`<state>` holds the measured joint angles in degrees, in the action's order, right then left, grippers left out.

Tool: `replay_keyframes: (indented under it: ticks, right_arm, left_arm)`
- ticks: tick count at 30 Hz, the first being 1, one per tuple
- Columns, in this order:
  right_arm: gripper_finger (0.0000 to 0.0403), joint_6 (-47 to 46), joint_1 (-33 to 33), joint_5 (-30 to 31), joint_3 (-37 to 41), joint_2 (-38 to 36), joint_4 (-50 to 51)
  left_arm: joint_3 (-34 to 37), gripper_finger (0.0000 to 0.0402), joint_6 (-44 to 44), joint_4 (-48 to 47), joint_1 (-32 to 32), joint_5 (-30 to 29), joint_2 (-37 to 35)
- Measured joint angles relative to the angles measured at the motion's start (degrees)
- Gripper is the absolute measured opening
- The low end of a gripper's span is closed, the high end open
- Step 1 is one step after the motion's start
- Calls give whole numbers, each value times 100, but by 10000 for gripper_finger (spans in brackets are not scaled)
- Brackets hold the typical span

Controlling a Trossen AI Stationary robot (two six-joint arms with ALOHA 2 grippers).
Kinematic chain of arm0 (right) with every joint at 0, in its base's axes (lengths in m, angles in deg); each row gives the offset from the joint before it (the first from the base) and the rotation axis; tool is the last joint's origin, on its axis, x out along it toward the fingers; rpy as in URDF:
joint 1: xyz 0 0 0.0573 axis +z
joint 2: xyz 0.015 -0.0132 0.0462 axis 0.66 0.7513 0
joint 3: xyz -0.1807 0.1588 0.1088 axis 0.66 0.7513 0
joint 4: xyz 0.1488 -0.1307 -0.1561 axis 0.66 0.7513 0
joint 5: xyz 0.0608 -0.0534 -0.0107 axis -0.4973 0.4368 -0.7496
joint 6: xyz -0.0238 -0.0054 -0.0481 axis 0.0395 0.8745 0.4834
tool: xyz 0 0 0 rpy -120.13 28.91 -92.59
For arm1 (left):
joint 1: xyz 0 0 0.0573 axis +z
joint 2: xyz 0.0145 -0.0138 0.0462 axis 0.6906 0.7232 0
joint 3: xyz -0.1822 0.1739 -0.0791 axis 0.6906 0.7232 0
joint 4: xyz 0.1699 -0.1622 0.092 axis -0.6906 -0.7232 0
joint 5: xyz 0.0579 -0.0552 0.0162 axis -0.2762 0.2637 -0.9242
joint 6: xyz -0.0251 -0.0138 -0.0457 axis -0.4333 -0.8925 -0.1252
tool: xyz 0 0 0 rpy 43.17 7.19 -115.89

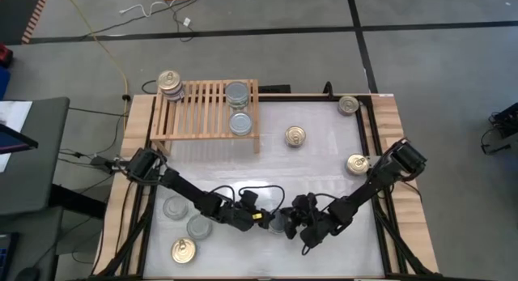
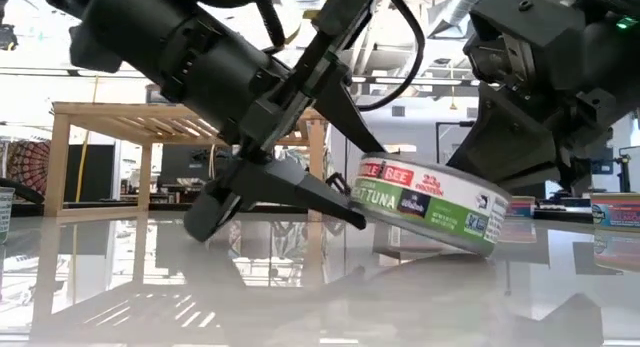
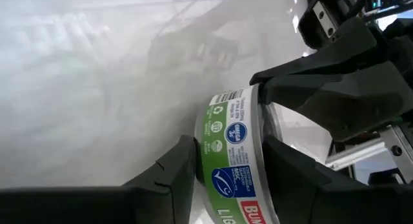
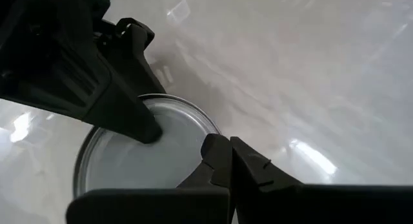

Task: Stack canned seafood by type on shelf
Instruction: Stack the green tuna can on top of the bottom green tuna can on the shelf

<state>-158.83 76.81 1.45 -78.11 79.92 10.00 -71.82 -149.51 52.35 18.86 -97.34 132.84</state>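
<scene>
Tilted tuna can sits between the left gripper's fingers, propped by the closed right gripper; shelf holds few cans, most remain on the table.

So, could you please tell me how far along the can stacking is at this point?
Partly done. The shelf holds a stack of cans at one end and two silver-topped tins at the other. In hand: the left gripper's fingers straddle a tilted tuna can, with the right gripper shut beside it. Several loose cans remain on the table.

Open tabletop before shelf
</scene>
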Motion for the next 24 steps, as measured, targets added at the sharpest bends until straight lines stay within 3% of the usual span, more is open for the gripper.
replay_keyframes:
  ticks: [8,16,24]
  right_arm:
    - [39,-46,-9,35,-19,-555,747]
    - [82,-84,34,-237,-20,-874,1472]
    - [139,-1520,735,-541,8,-879,2891]
  left_arm:
    - [-26,145,378,54,222,355,-15]
    - [-26,144,484,8,384,553,-15]
    - [-24,144,537,-25,415,579,-15]
